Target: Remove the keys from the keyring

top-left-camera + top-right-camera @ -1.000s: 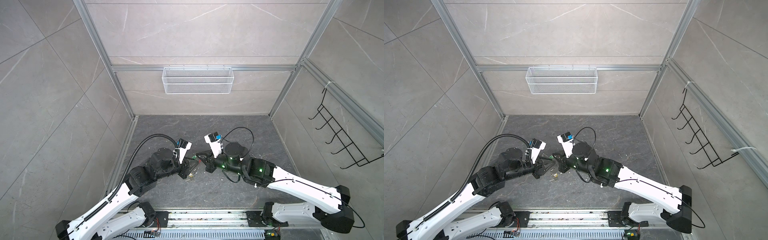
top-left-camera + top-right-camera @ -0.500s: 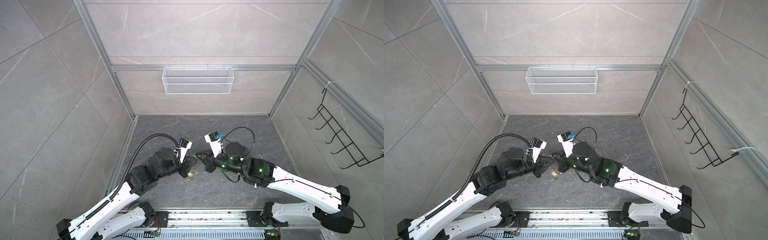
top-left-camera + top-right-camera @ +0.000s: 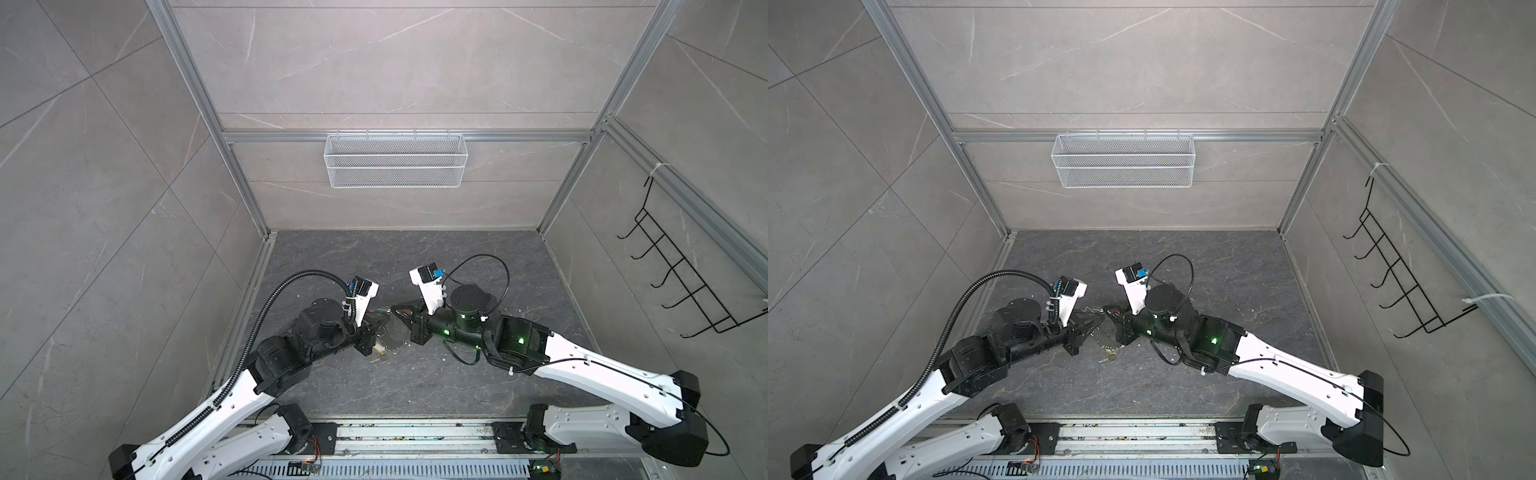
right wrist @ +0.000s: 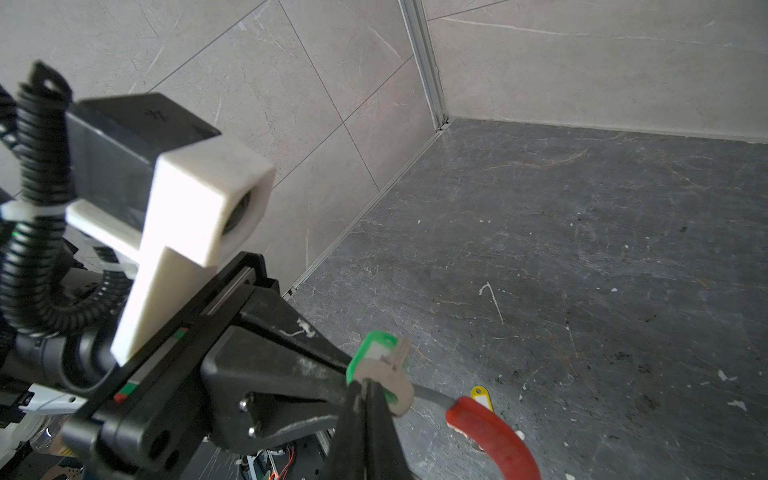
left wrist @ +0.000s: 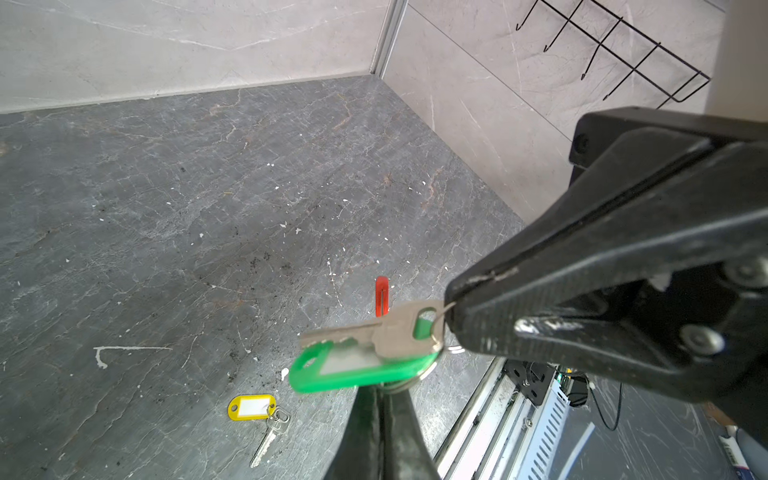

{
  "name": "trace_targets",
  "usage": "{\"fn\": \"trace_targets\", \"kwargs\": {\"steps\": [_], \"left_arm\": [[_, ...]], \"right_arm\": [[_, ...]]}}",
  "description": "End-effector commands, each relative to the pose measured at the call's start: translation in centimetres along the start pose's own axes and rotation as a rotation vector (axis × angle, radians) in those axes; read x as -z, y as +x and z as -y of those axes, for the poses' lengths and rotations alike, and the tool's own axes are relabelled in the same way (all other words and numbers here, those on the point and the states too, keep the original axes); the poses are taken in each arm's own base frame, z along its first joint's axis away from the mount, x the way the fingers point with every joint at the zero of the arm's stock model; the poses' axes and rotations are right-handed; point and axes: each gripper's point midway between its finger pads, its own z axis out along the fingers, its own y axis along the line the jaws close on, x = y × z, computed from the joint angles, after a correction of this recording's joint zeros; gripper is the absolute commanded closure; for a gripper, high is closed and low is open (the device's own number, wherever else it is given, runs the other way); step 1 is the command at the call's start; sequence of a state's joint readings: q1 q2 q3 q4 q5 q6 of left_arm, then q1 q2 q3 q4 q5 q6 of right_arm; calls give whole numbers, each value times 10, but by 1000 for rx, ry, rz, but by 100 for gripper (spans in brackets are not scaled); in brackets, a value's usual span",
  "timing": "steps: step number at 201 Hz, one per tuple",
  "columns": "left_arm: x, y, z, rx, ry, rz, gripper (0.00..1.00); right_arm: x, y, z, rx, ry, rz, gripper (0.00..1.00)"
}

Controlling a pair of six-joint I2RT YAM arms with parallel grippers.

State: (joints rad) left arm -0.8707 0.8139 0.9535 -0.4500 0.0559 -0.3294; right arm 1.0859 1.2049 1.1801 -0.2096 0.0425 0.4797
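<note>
In a top view, the yellow-tagged key [image 3: 377, 351] lay free on the bench [image 3: 457, 270], near the grippers. Left wrist: the left pincer [image 5: 376, 392] pinched the keyring. Right wrist: the right pincer [image 4: 365, 390] clamped the green-tagged key; a skewed pull might jam or drop the key

Soft even light, blurry close foreground

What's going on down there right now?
Left gripper shut on keyring. Right gripper shut on green-tagged key. Yellow-tagged key already off, lying on floor. Nothing in the way.
</note>
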Motion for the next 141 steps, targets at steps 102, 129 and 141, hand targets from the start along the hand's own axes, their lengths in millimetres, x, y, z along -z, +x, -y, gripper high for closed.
{"fn": "trace_targets", "kwargs": {"steps": [102,129,141], "left_arm": [[16,-24,29,28,158,123,100],[16,-23,29,29,158,122,100],[16,-22,29,27,164,119,100]], "right_arm": [[6,2,4,20,-23,64,100],[8,3,0,43,-51,70,100],[10,3,-3,62,-71,71,100]]}}
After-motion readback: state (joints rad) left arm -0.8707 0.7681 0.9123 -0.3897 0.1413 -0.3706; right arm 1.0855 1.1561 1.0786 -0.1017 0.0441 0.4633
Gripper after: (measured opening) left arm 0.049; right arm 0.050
